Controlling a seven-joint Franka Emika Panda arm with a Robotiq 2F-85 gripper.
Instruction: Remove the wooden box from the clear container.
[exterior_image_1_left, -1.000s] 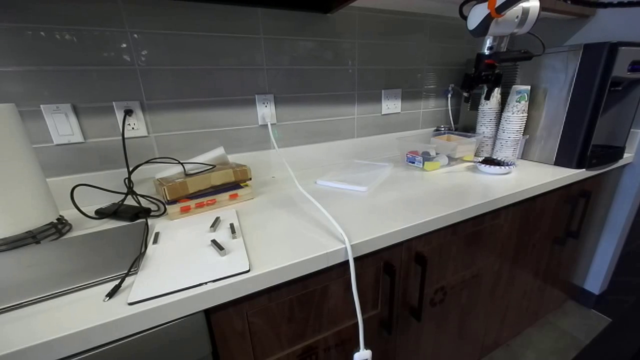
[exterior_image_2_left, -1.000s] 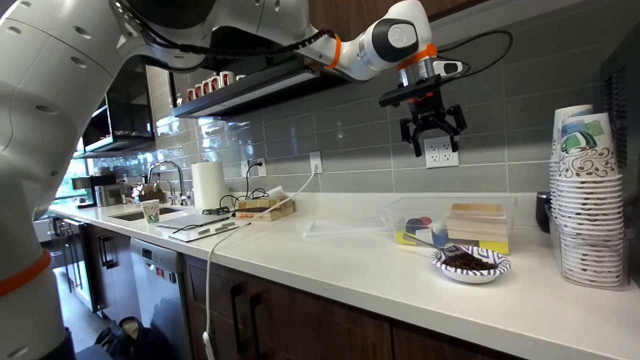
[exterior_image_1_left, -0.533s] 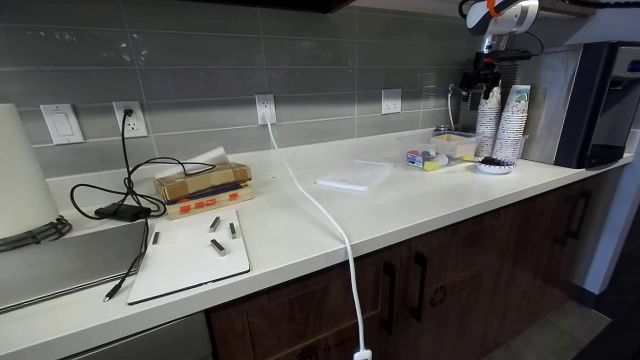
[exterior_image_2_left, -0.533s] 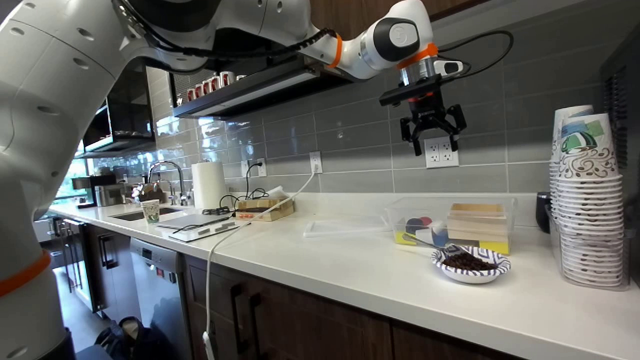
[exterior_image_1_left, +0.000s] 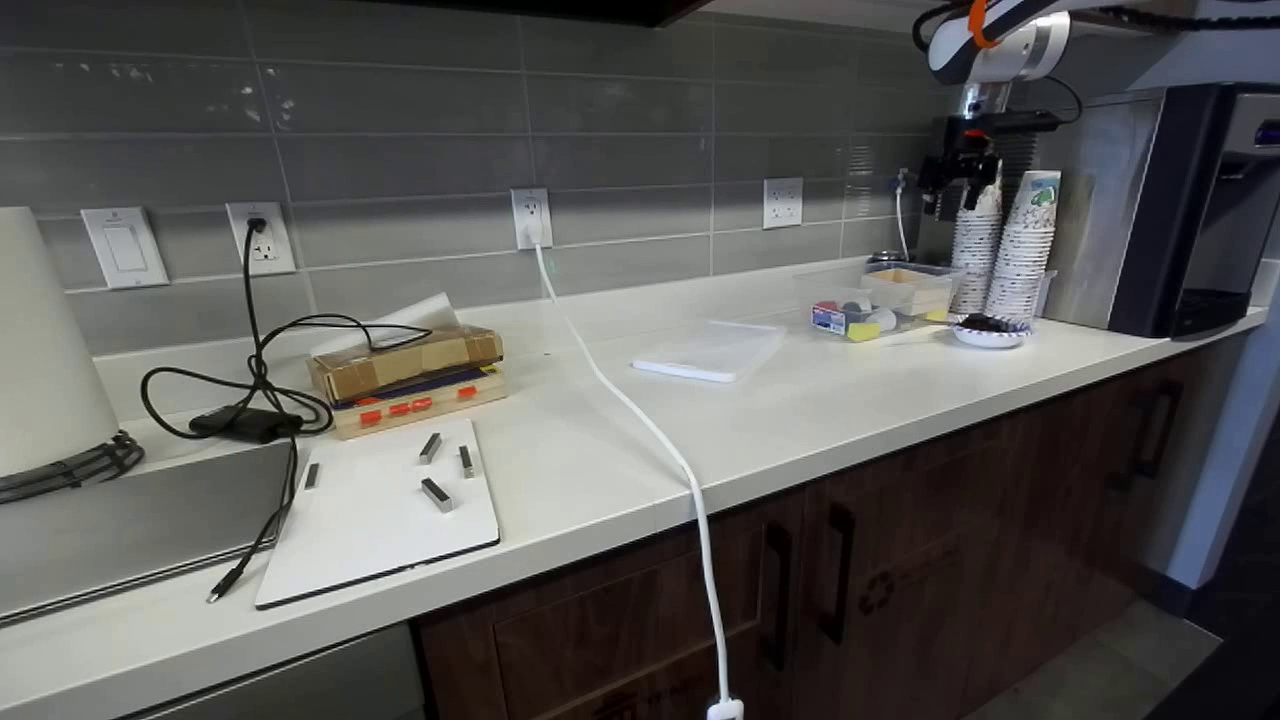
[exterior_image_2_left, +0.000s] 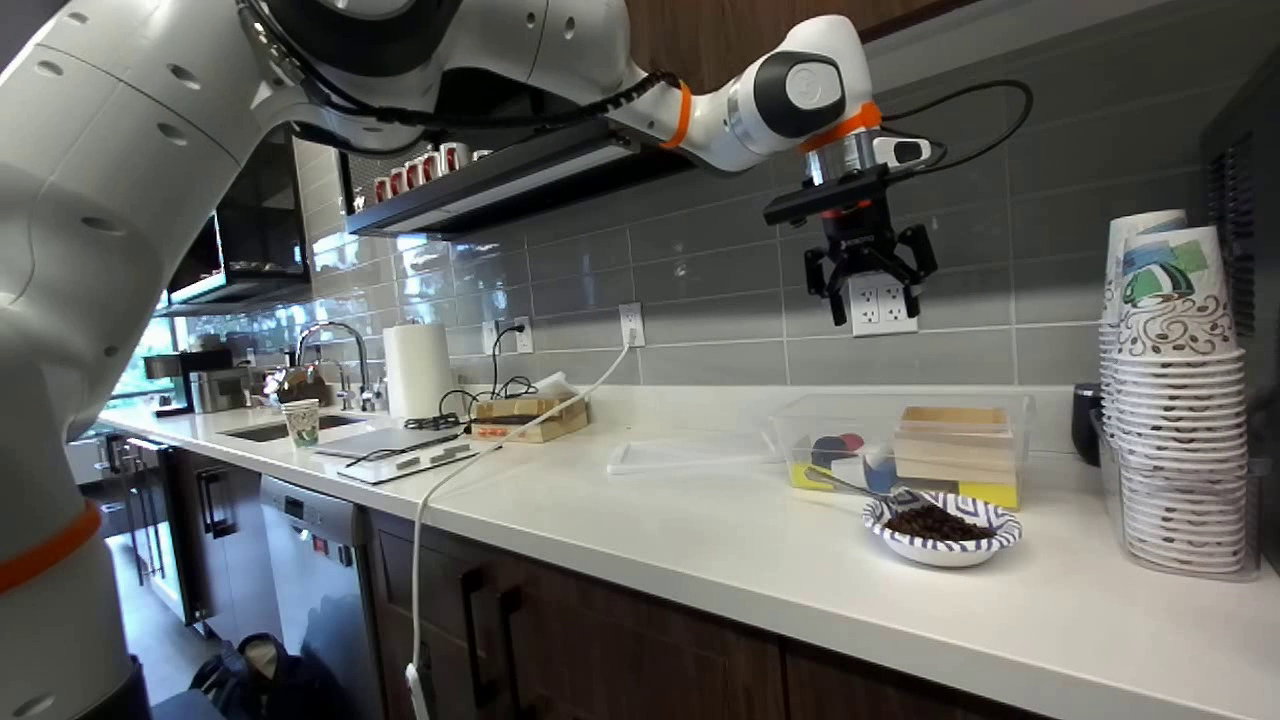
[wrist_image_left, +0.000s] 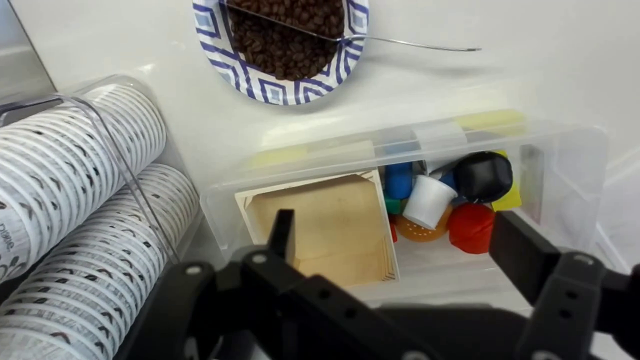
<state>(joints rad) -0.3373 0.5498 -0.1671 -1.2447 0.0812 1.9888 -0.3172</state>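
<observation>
Hovering above the clear container (wrist_image_left: 572, 185), the gripper (exterior_image_2_left: 875, 308) is holding its fingers (wrist_image_left: 522, 250) wide apart. Inside, the wooden box (wrist_image_left: 327, 220) is sitting beside small pieces (wrist_image_left: 431, 204); a bowl (wrist_image_left: 272, 92) of coffee beans (wrist_image_left: 285, 57) is resting nearby.

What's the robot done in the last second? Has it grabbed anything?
The end effector has come down slightly, as both exterior views show. It took hold of nothing and let nothing go; its jaws stay open. The wooden box still sits inside the clear container, and the patterned bowl hasn't moved.
</observation>
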